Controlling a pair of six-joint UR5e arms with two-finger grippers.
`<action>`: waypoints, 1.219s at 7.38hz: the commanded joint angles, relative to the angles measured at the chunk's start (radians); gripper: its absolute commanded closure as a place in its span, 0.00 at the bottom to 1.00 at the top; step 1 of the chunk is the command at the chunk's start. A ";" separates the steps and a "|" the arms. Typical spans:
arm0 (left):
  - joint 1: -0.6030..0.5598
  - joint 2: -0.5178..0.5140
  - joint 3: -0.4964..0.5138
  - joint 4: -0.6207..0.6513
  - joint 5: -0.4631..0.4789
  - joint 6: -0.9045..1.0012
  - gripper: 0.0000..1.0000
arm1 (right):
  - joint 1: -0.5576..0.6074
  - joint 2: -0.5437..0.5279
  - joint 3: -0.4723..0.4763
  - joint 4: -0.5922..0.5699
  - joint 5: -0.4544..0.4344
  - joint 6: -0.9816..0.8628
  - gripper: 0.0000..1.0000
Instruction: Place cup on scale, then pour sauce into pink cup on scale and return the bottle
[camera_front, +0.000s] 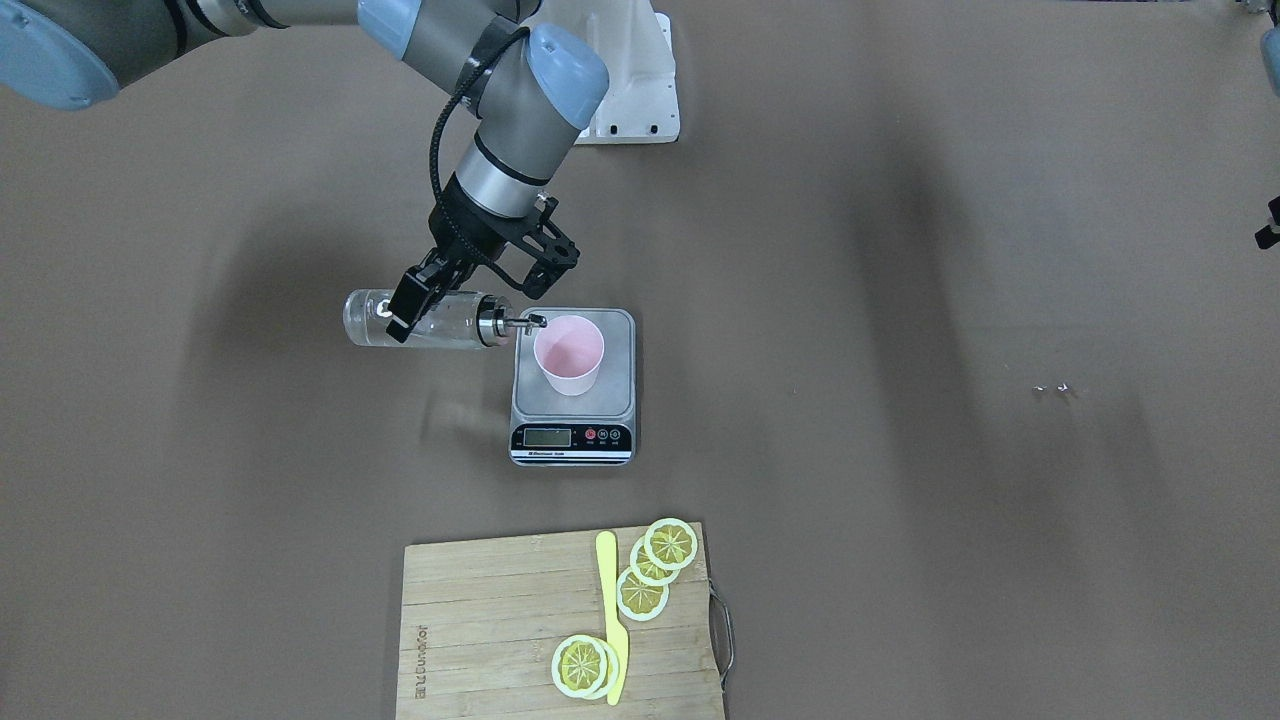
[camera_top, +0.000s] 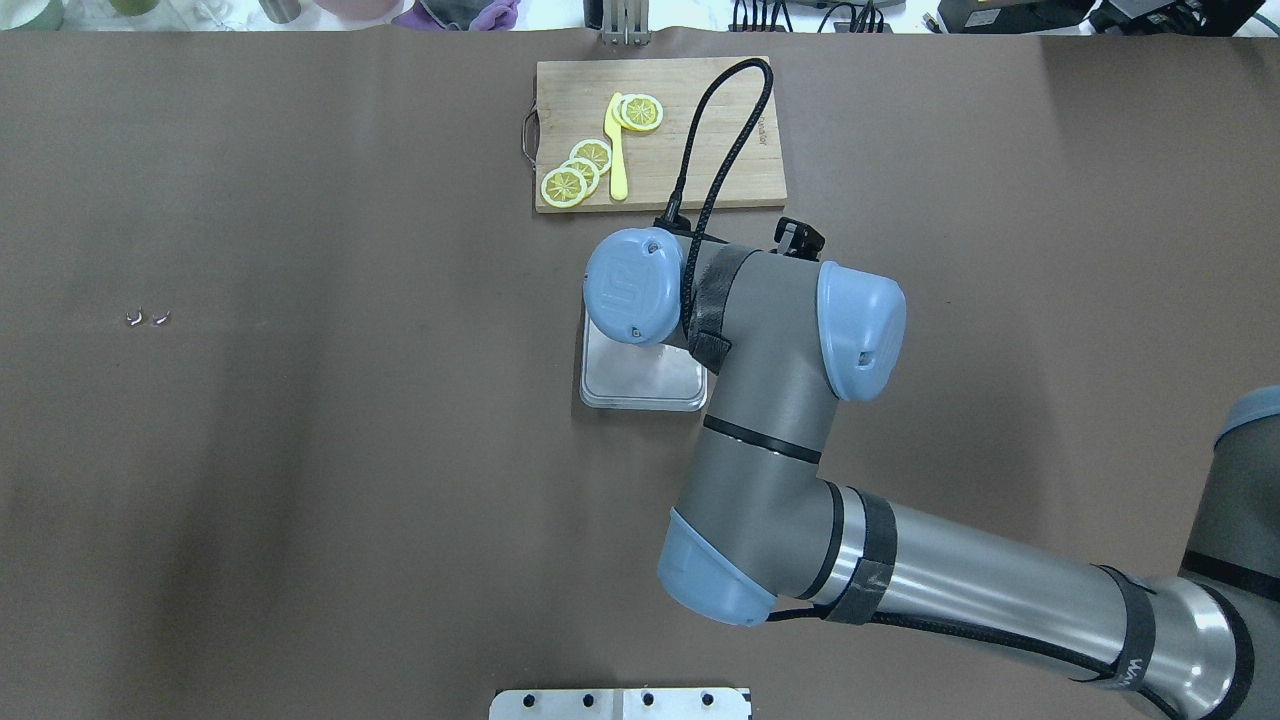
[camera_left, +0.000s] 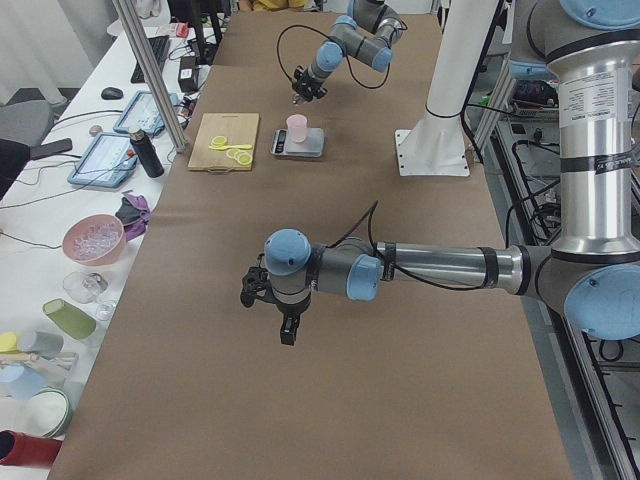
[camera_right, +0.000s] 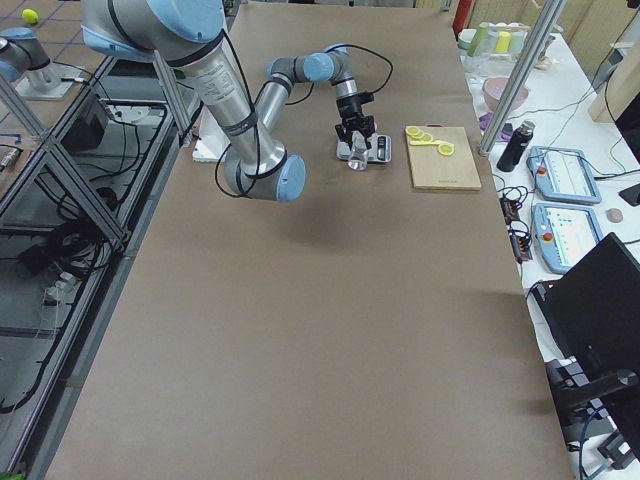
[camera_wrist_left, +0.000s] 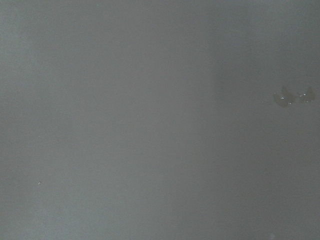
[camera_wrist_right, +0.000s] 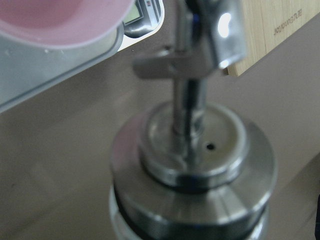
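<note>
Logged R gripper (camera_front: 400, 315) pinching bottle (camera_front: 430, 320) across mid-body, fingers tight on glass. Found bottle tipped to approx horizontal above table (camera_front: 900, 500), silver spout (camera_front: 530, 321) aimed at cup (camera_front: 569, 353), tip right at rim on robot's-right side; contact w/ rim not readable. Saw clear sauce (camera_front: 365, 318) inside glass, level not readable. Noted cup upright on scale (camera_front: 622, 388), approx mid-platform, display strip facing away from robot. From R wrist cam: blurred spout close-up, pink rim and platform edge beyond. Spotted L gripper (camera_left: 286, 335) in side view only, low over bare table, well apart from scale; fingers spread wide. Also noted cutting board (camera_front: 480, 620) w/ lemon slices (camera_front: 670, 543) and yellow knife (camera_front: 611, 625), past scale on far side from robot.
</note>
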 joint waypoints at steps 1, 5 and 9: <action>0.000 0.000 -0.003 0.000 0.000 -0.001 0.02 | -0.010 0.018 -0.016 -0.032 -0.021 0.014 0.48; 0.000 0.000 -0.003 0.000 0.000 -0.002 0.02 | -0.022 0.026 -0.017 -0.112 -0.074 0.046 0.48; 0.002 0.000 0.000 0.000 0.000 -0.002 0.02 | -0.036 0.040 -0.017 -0.207 -0.113 0.094 0.48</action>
